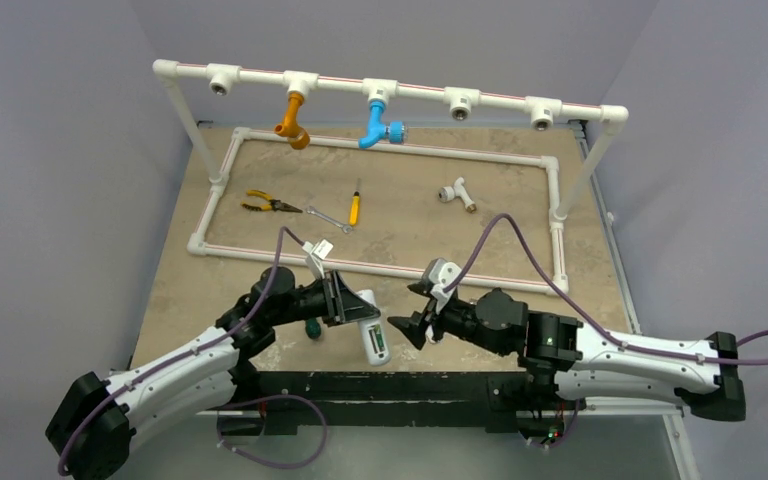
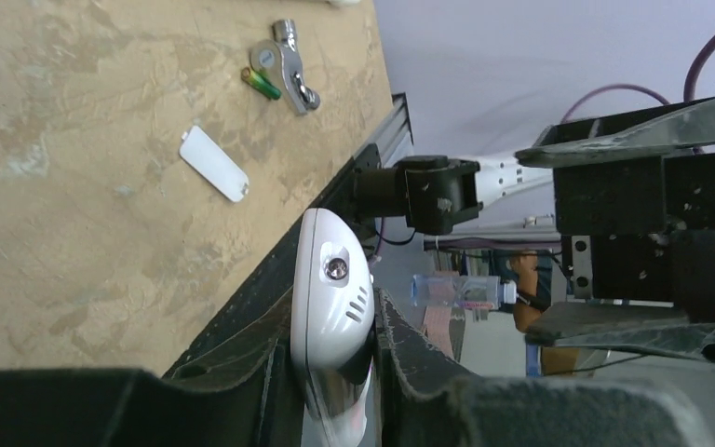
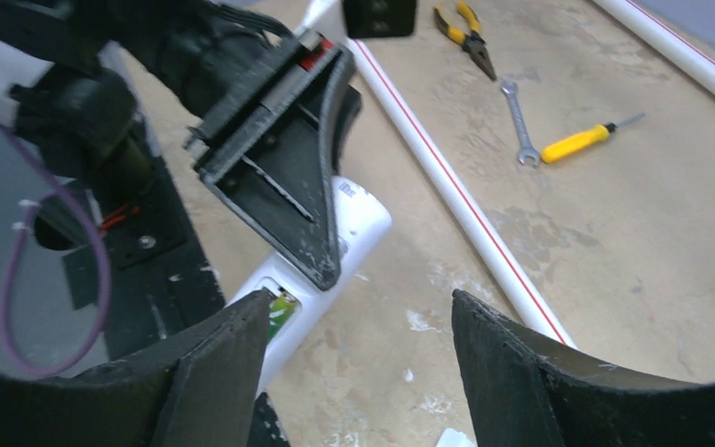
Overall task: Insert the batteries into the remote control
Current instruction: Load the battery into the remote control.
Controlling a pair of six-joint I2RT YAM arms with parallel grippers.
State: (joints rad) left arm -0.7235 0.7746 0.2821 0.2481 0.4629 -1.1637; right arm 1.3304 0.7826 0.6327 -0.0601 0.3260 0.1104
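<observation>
Left wrist view: left gripper (image 2: 330, 335) clenched on the remote control (image 2: 333, 270), fingers (image 2: 410, 358) pressed against its two long sides. Remote control held at the near edge of the table (image 2: 74, 214), rounded end with a small dark lens facing the camera. Beyond it, flat on the table: white cover plate (image 2: 213, 163), lying alone. Farther off: loose battery (image 2: 260, 82), touching a silver metal fitting (image 2: 287, 63).

Right wrist view: right gripper (image 3: 358, 335) released, fingers spread wide, nothing between them. Just ahead: black finger of the left gripper across the remote control. Open recess of the remote control facing up, with one green battery (image 3: 282, 312) seated in it at the end nearest the right gripper. Further out on the table: white pipe (image 3: 456, 196), then wrench (image 3: 518, 121), yellow screwdriver (image 3: 577, 142) and pliers (image 3: 470, 37), all well apart from the grippers.

Top external view: both grippers tip to tip over the near edge of the table, close but not touching. Dark green screwdriver (image 1: 312, 328) just beside the left gripper. At the far side: pipe frame (image 1: 520, 158), carrying an orange tap (image 1: 294, 120) and a blue tap (image 1: 378, 122). Inside the frame: white tee fitting (image 1: 456, 192).
</observation>
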